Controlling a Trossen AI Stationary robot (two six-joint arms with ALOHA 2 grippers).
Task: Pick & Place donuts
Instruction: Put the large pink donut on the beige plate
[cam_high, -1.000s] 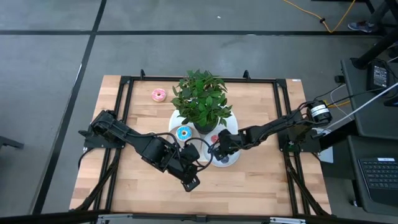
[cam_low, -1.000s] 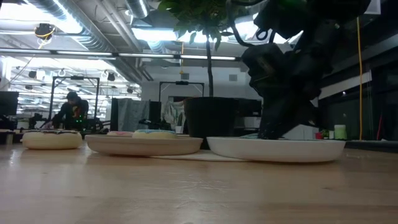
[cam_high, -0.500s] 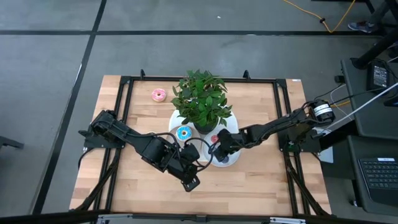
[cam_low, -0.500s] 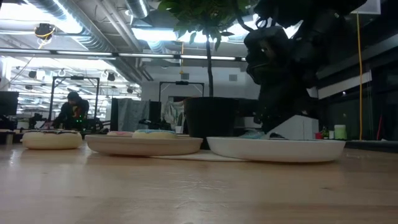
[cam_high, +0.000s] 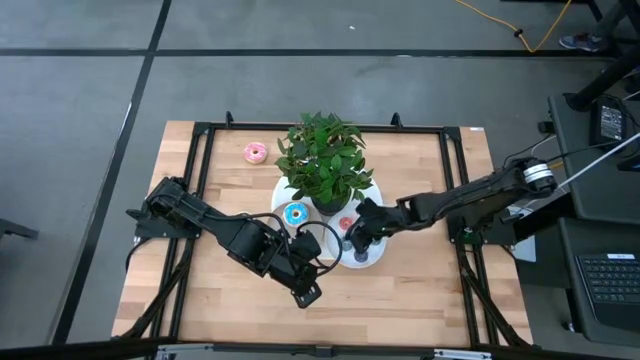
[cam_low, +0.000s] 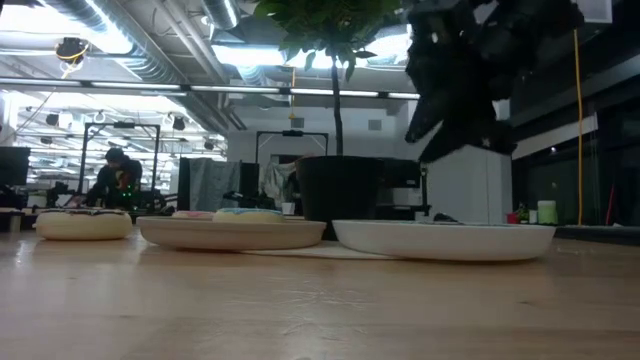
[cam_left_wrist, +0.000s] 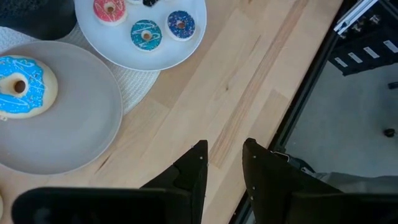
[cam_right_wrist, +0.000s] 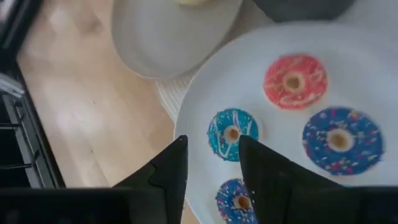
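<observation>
Right gripper (cam_right_wrist: 210, 163) is hanging just above the white plate (cam_right_wrist: 354, 199) with its fingers a narrow gap apart and nothing between them. Right under it on that plate are four mini donuts: a teal one (cam_right_wrist: 232, 133) closest to the fingertips, a red-pink one (cam_right_wrist: 295, 81), a dark blue sprinkled one (cam_right_wrist: 341, 139), and another dark blue one (cam_right_wrist: 239, 201) partly hidden by the fingers. Beside the white plate is a grey plate (cam_left_wrist: 81, 124) holding a bigger light blue donut (cam_left_wrist: 22, 86), and both plates sit next to the potted plant (cam_high: 325, 160) mid-table. One pink donut (cam_high: 254, 152) is off on its own on the bare wood table (cam_high: 400, 300), well away from the plates. Left gripper (cam_left_wrist: 224, 163) hovers over the wood near the table's front edge, fingers a small gap apart, holding nothing.
</observation>
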